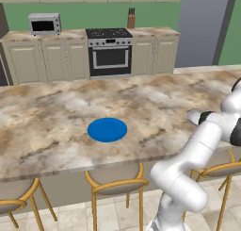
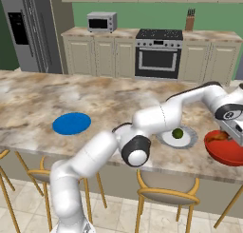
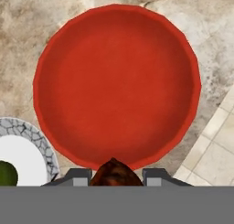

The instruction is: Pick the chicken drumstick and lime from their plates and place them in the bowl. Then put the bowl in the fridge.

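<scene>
Hand view looks straight down into the red bowl (image 3: 116, 86), empty inside, with the chicken drumstick (image 3: 114, 173) clamped between the two finger tips (image 3: 77, 176) at the bottom edge, above the bowl's near rim. Right base view shows the gripper (image 2: 227, 133) over the bowl (image 2: 227, 153) by the counter's front edge (image 2: 190, 172), drumstick (image 2: 219, 137) peeking brown-orange beneath the hand. Lime (image 2: 178, 133) sits on a white grey-rimmed plate (image 2: 187, 140) just left of the bowl; hand view catches that plate's edge (image 3: 34, 136) and the lime (image 3: 7, 173). Left base view adds the blue plate (image 1: 107, 129), bare, well apart on open marble. Fridge (image 2: 26, 30) stands far left, doors closed
</scene>
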### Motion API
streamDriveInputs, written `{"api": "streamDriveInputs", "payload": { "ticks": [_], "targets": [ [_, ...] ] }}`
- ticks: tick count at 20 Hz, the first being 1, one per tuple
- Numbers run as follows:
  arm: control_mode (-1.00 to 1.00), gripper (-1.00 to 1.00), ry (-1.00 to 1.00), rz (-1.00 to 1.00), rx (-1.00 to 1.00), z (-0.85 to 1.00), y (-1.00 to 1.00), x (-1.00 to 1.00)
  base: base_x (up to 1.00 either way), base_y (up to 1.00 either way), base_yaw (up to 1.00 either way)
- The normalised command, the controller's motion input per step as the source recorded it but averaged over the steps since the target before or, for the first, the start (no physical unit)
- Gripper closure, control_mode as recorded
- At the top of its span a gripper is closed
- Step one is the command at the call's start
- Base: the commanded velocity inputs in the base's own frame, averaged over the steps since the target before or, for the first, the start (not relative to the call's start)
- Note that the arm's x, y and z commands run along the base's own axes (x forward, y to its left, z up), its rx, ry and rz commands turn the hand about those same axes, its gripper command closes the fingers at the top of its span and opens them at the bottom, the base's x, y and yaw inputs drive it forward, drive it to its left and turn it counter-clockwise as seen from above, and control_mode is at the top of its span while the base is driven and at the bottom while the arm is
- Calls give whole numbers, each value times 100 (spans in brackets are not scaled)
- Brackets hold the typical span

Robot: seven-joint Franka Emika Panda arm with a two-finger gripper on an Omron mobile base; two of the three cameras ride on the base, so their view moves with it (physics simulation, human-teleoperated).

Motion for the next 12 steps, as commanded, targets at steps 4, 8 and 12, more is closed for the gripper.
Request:
{"api": "streamDriveInputs", "payload": {
  "ticks": [4,8,12],
  "targets": [
    [-100,100,1,-2,-3,-19,0,0,0,0,0],
    [-100,100,0,-2,-2,-23,0,0,0,0,0],
    [-100,100,0,0,0,-12,-2,3,0,0,0]
  ]
}}
